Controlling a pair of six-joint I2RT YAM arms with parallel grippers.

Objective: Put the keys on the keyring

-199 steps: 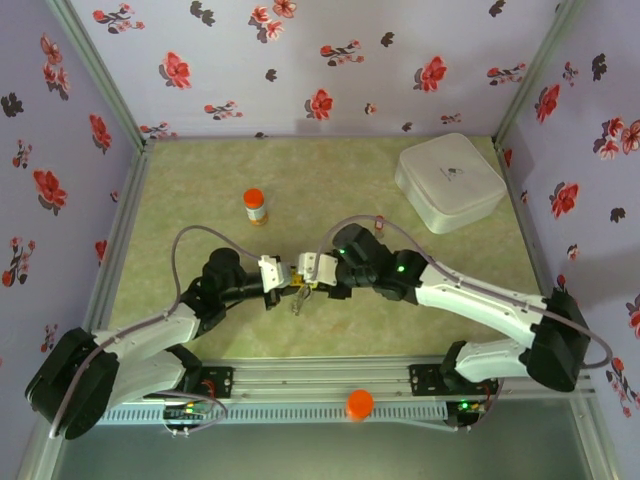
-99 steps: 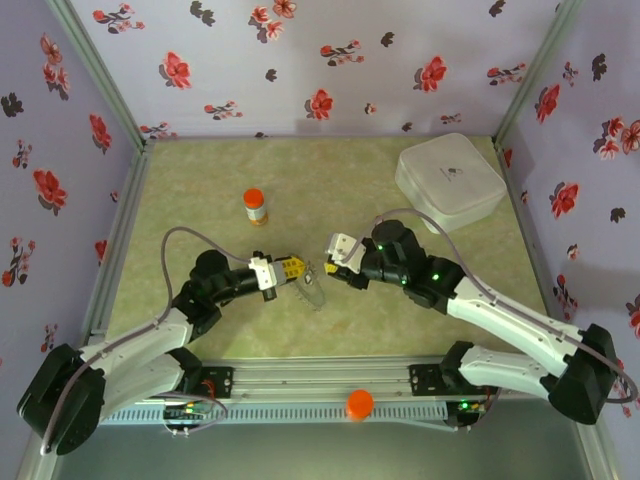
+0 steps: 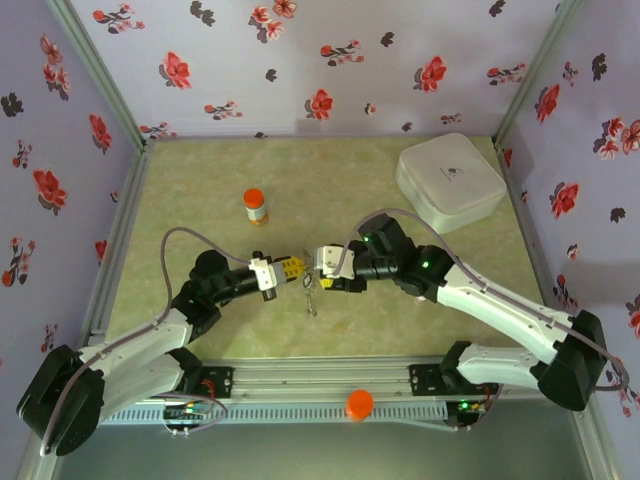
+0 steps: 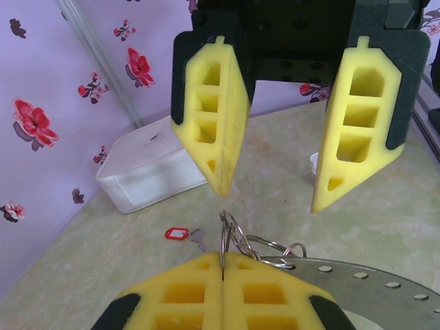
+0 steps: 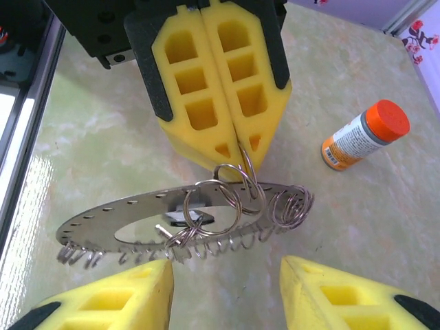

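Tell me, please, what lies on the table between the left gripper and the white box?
The red-tagged key lies there, in the left wrist view, between left gripper and white box.

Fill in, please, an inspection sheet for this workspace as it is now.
Surface: greenish mottled table; no spill seen.
Job's things: keyring held by a small rim loop in the left gripper; red-tagged key lies on the table.
Clutter: orange-capped bottle, white box, small white cap.
Grippers: left shut on the loop; right gripper open, facing it.
Cables: a grey cable loops over each arm; no snag seen.
Surroundings: flowered purple walls, metal frame.
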